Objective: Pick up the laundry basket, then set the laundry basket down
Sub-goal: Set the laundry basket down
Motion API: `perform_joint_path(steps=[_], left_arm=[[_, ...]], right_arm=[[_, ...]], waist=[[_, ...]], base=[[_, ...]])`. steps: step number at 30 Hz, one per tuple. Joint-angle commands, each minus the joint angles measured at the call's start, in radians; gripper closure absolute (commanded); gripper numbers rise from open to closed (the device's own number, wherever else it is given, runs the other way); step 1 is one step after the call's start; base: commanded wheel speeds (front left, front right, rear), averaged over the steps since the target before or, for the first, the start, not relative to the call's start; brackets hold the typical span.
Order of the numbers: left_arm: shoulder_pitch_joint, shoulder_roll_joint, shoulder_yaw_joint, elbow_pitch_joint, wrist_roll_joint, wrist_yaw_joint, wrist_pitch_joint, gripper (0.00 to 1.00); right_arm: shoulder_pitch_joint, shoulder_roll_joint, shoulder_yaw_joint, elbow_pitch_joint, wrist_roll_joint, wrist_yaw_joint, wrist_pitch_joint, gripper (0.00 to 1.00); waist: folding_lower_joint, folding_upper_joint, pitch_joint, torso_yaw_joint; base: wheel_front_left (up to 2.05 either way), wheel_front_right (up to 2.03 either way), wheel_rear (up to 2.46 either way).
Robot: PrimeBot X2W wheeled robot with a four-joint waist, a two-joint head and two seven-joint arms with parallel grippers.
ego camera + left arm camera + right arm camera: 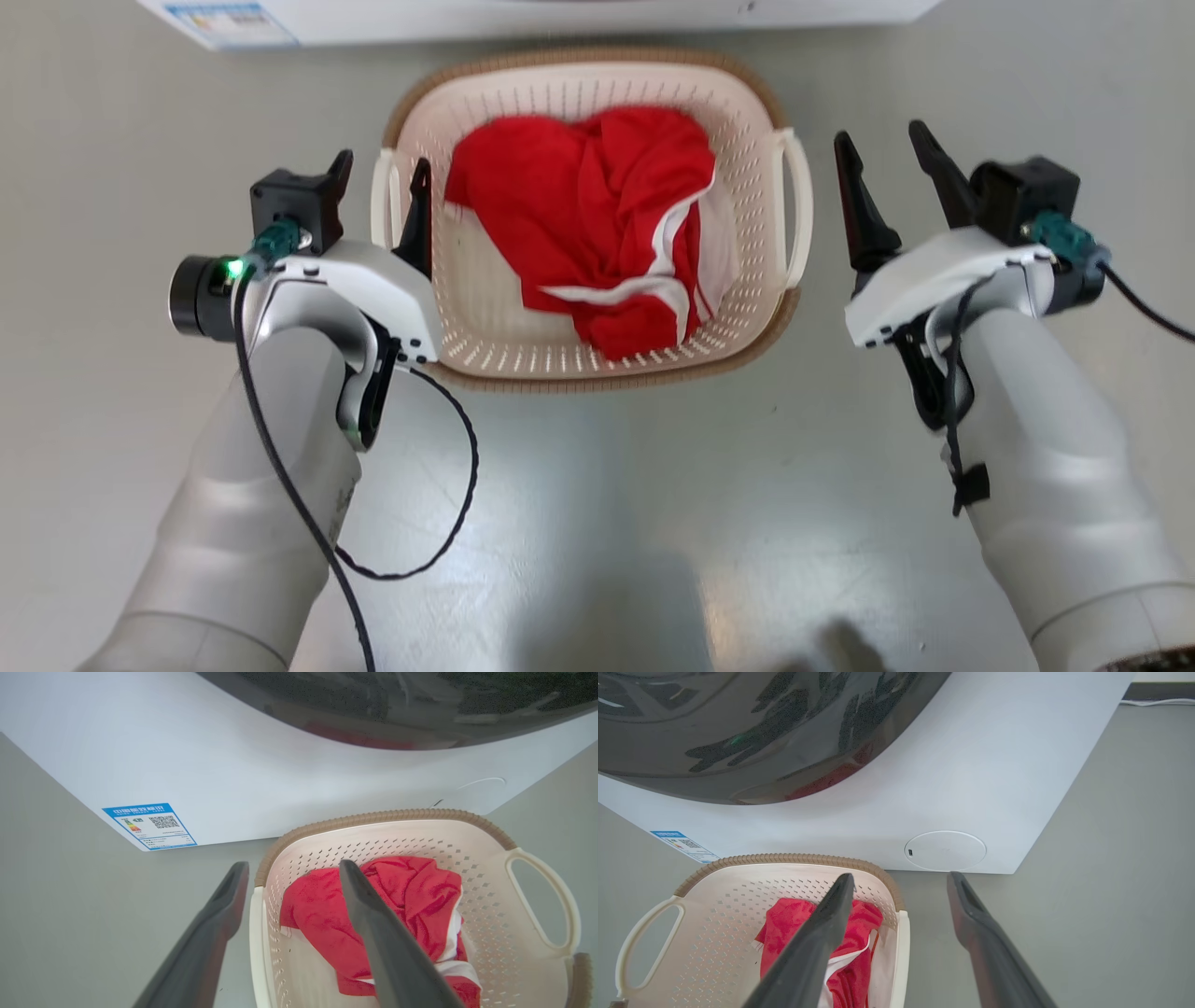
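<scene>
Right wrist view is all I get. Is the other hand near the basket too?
Observer: Yes. The left hand is open across the basket's left handle, one finger inside, the other outside.
Operator: Is my hand around its handle?
Observer: Not by the head view. The right hand is open, and both its fingers look outside the right handle, with a gap.
Operator: Does anything glow?
Observer: A green light shines on the left wrist.
</scene>
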Motion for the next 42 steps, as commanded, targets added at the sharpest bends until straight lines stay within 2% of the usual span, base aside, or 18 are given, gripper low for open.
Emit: perform_joint_path(steps=[1, 9, 24, 35, 42], left_arm=[[0.03, 0.027, 0.029, -0.028, 0.006, -0.002, -0.005, 0.0], [0.168, 0.007, 0.113, -0.151, 0.013, -0.025, -0.005, 0.0], [0.413, -0.004, 0.246, -0.323, 0.031, -0.069, -0.005, 0.0], [0.602, -0.008, 0.29, -0.405, 0.02, -0.07, -0.005, 0.0], [0.719, -0.022, 0.286, -0.491, 0.003, -0.043, 0.011, 0.0]], right_arm=[[0.042, 0.017, 0.007, -0.029, -0.013, 0.005, -0.014, 0.0], [0.162, 0.017, -0.055, -0.158, -0.083, 0.005, -0.014, 0.0], [0.392, 0.017, -0.096, -0.383, -0.16, 0.005, -0.014, 0.0], [0.562, 0.017, -0.094, -0.468, -0.168, 0.005, 0.009, 0.0], [0.682, 0.017, -0.096, -0.573, -0.174, 0.005, 0.103, 0.0]], waist=[[-0.0001, 0.0, -0.053, -0.005], [-0.0001, 0.0, -0.209, -0.003], [-0.0001, 0.0, -0.462, 0.027], [-0.0001, 0.0, -0.627, 0.024], [-0.0001, 0.0, -0.715, 0.021]], base=[[0.0, 0.0, 0.0], [0.0, 0.0, 0.0], [0.0, 0.0, 0.0], [0.0, 0.0, 0.0], [0.0, 0.0, 0.0]])
